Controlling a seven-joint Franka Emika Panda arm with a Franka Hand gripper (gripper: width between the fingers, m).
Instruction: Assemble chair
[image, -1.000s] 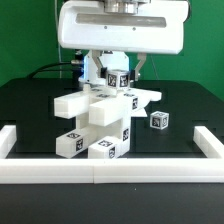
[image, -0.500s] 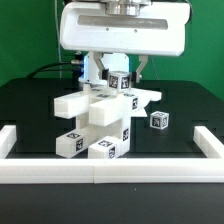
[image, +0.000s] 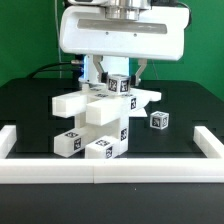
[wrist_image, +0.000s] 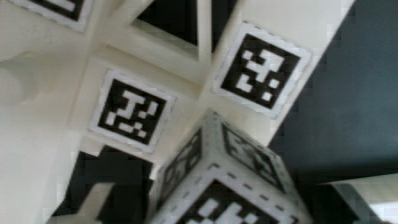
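One tagged block (image: 158, 119) lies loose beside the half-built chair (image: 95, 120), well inside the table's edges, where the gripper (image: 118, 72), its fingers closed on another tagged block, seems mid-join, needing careful alignment next.

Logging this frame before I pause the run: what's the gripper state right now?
Gripper: closed on a tagged block; its fingertips are visible just above the white chair parts, and the wrist view shows that block and those parts.
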